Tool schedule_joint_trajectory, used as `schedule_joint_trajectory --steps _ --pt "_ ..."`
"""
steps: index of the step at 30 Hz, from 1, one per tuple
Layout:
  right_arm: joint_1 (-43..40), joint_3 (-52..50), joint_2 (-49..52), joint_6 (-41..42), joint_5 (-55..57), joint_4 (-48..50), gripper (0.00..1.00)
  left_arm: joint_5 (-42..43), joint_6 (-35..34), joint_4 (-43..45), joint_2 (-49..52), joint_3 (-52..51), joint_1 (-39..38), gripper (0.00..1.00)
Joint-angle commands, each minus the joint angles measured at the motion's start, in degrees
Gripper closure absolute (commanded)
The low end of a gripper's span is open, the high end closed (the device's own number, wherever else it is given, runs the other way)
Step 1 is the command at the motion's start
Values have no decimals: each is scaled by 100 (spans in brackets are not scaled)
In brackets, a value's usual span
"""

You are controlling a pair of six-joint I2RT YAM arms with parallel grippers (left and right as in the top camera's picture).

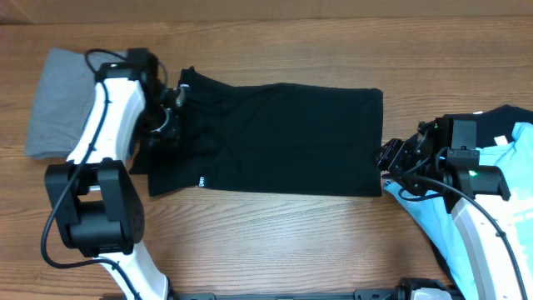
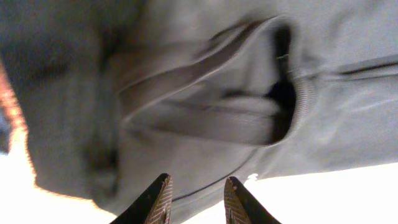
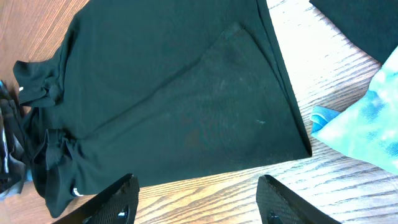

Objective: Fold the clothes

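A black garment [image 1: 275,137] lies spread flat across the middle of the table. Its left end is bunched and wrinkled. My left gripper [image 1: 171,117] hovers over that bunched left end with its fingers [image 2: 196,199] open and nothing between them; the cloth fills the left wrist view [image 2: 205,112], blurred. My right gripper [image 1: 390,158] is open and empty just beyond the garment's right edge. In the right wrist view its fingers [image 3: 199,202] are spread wide over bare wood, with the garment [image 3: 174,99] ahead.
A folded grey garment [image 1: 58,100] lies at the far left. A light blue tie-dye garment [image 1: 508,192] and a dark one [image 1: 491,129] are piled at the right, under my right arm. The blue one shows in the right wrist view [image 3: 367,124].
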Motion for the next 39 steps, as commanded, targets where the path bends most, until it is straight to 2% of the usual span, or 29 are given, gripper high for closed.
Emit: schedule_joint_trajectory --steps 1,2,4,6,8,14,19,20,22,25,27,30,32,34,39 --pt "-17 46 0 -24 33 15 34 -61 232 -17 28 -396 2 68" --pt "-17 46 0 -24 33 17 33 -61 229 57 28 -531 -22 69" --pt "-17 46 0 -24 35 37 32 -63 227 358 28 -933 -85 83" --pt "-17 46 0 -26 33 57 32 -61 149 737 28 -1270 -122 83" --pt "-17 46 0 -26 35 55 32 -63 -17 1139 28 -1471 -120 72" --pt "-17 46 2 -28 35 57 31 -28 -286 2190 28 -1499 -133 65" --pt "-17 46 2 -28 31 52 32 684 -433 3101 28 -1460 -133 51" --pt "-17 46 2 -26 33 33 31 715 -555 3237 28 -1364 -127 53" --pt "-17 46 2 -31 35 -9 32 715 -575 3147 28 -1119 -122 57" --pt "-17 46 2 -28 37 -13 32 682 -560 2450 26 -413 -120 62" --pt "-17 46 0 -28 76 -15 32 629 -560 1517 26 417 -109 62" --pt "-17 46 2 -28 74 -48 32 702 -575 511 26 1137 -136 62" --pt "-17 46 2 -24 74 -50 32 739 -581 205 26 1187 -229 62" --pt "-17 46 2 -22 74 -50 32 739 -584 87 50 1023 -402 67" --pt "-17 46 2 -22 74 -48 31 367 -737 752 50 -98 -951 79"
